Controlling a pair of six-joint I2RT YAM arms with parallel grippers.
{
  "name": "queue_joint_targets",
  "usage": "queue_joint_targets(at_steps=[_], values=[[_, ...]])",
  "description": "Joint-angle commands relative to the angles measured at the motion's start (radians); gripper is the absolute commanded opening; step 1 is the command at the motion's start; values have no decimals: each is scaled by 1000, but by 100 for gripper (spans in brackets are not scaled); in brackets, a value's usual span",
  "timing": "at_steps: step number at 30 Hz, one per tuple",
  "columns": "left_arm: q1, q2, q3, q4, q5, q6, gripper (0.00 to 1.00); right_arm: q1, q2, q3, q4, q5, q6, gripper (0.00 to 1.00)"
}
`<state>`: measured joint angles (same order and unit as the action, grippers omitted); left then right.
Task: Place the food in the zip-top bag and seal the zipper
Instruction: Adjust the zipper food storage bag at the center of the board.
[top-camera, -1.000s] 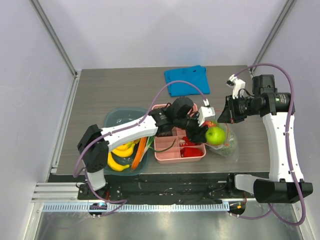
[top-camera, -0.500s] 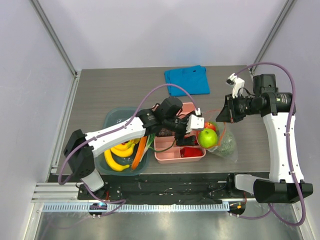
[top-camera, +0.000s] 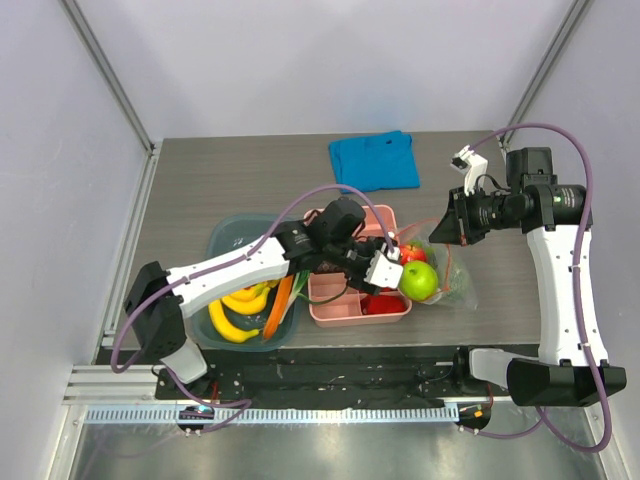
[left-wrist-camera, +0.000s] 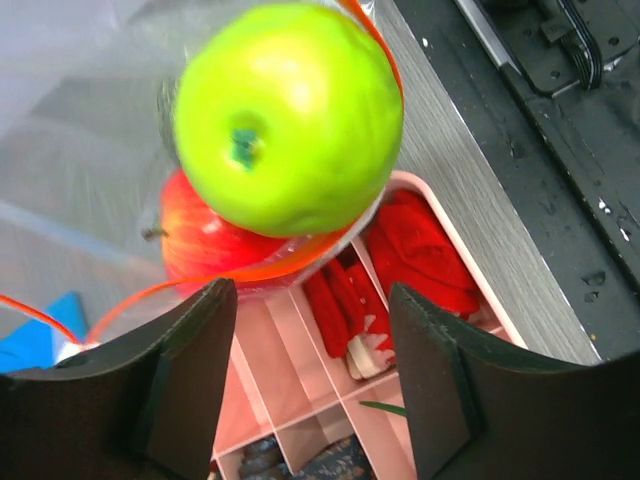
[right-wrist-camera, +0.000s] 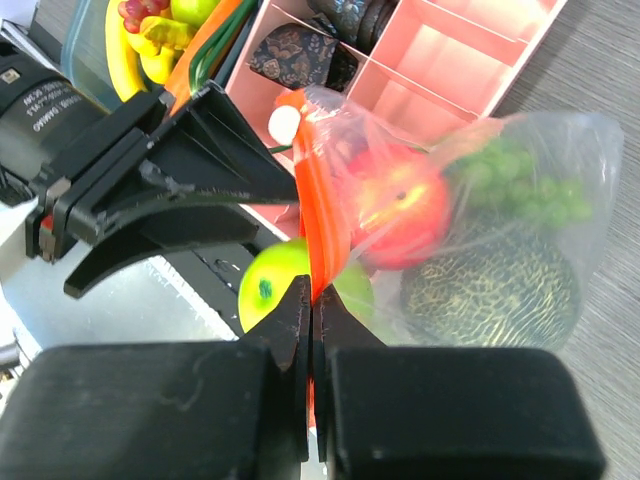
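The left fingers (left-wrist-camera: 185, 390) are spread wide with nothing between them, and the apple (left-wrist-camera: 290, 115) sits just beyond their tips, right in the mouth of the bag (right-wrist-camera: 545, 190). It looks only partly past the opening, so that is where the coming move will be decided. From the left fingers the apple lies straight ahead, and deeper into the bag means further along that same line.

The right fingers (right-wrist-camera: 310, 300) are pinched shut on the zipper (right-wrist-camera: 312, 215), lifting one lip of the bag so the mouth faces the left arm. The zipper loops round the apple, running across the push line. Inside the bag are the red fruit (right-wrist-camera: 400, 205) and the melon (right-wrist-camera: 490, 285) at the far end.

The left arm is nearer the apple. A nudge looks like its job while the right keeps the bag's mouth up.
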<state>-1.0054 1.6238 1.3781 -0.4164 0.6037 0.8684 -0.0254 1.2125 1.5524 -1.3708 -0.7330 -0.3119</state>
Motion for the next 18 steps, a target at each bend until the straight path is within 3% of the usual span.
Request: queue_joint_targets(at_steps=[1,15,18], values=[[-22,42,91,38,24,32,70,5,-5,48,-82,-68,-15,1],[-41,93,145,-24,-44,201,65,5,1,40,-91,-98,-33,1],[-44,85,151,-24,-15,175,70,5,1,40,-90,-98,-32,1]])
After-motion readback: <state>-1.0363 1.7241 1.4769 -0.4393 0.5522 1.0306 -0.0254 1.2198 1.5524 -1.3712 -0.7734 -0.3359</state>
